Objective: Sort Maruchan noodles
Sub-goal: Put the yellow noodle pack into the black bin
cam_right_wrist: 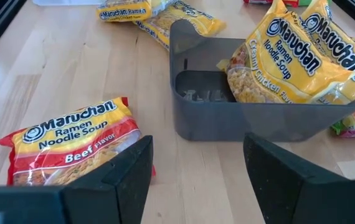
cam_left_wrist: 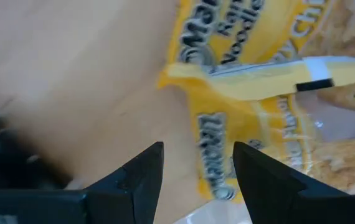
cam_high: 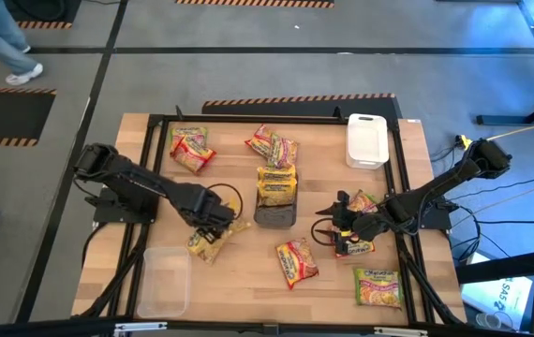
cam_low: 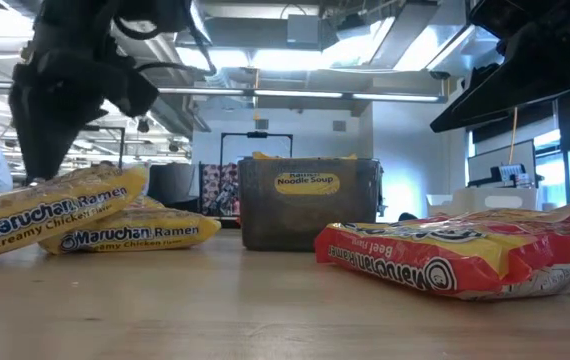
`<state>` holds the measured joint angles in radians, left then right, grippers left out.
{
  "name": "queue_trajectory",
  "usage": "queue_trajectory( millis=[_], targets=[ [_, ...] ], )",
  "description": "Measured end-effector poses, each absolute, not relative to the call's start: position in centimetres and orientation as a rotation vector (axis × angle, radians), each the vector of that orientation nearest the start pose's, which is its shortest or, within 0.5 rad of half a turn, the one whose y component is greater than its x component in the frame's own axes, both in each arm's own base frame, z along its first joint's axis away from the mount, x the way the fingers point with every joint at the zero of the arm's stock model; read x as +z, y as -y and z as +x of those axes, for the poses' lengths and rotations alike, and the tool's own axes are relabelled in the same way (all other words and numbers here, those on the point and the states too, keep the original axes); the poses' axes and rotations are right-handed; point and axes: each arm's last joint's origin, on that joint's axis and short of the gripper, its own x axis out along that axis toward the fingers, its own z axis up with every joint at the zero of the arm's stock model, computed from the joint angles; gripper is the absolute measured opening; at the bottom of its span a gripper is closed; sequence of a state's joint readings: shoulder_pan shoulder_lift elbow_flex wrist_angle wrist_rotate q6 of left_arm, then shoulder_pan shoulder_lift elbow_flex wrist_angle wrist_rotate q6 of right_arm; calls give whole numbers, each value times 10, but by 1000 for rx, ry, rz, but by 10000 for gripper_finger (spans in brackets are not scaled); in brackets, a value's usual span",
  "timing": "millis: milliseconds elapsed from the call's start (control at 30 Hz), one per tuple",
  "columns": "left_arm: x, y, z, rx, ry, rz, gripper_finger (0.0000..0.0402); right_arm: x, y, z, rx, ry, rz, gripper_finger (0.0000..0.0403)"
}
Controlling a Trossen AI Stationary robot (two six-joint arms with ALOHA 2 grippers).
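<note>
We read places as a clock over the high view, with the dark tray (cam_high: 274, 213) at its hub. Nearest, at eight o'clock, our left gripper (cam_high: 218, 217) hangs with jaws apart and empty over two yellow creamy-chicken packets (cam_high: 209, 241). To take one cleanly, we judge we should straddle a single packet's short side, low to the table, so the second is not dragged along. At four o'clock our right gripper (cam_high: 342, 223) also stands open and empty, facing the tray, with a red beef packet (cam_high: 296, 261) at five o'clock. The tray already holds yellow packets (cam_high: 275, 183). Farther off, mixed packets (cam_high: 274, 146) lie at twelve o'clock.
</note>
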<state>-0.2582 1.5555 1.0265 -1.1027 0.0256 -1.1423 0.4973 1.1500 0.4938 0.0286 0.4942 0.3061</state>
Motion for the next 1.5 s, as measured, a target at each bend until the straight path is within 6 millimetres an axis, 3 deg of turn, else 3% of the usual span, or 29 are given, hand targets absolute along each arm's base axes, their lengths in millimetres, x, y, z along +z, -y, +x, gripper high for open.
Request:
queue_trajectory(
  millis=[133, 300, 433, 533, 767, 867, 1133, 1500],
  targets=[
    [194, 76, 257, 527, -1410, -706, 188, 188, -92, 198, -81, -544, 0, 227],
    [203, 95, 280, 237, -1230, -761, 188, 188, -92, 198, -81, -544, 1, 227],
    [204, 109, 288, 115, -1166, -774, 188, 188, -92, 199, -81, -543, 3, 227],
    [205, 116, 284, 143, -1180, -799, 188, 188, -92, 199, -73, -545, 7, 227],
    [199, 121, 262, 491, -1236, -901, 188, 195, -98, 203, 51, -489, 83, 227],
    [194, 128, 264, 552, -1178, -920, 188, 199, -100, 204, 90, -458, 119, 227],
    [167, 159, 283, 367, -1109, -828, 188, 199, -104, 203, 129, -474, 232, 227],
    [149, 198, 308, 67, -857, -682, 188, 198, -136, 191, 153, -438, 345, 227]
  ],
)
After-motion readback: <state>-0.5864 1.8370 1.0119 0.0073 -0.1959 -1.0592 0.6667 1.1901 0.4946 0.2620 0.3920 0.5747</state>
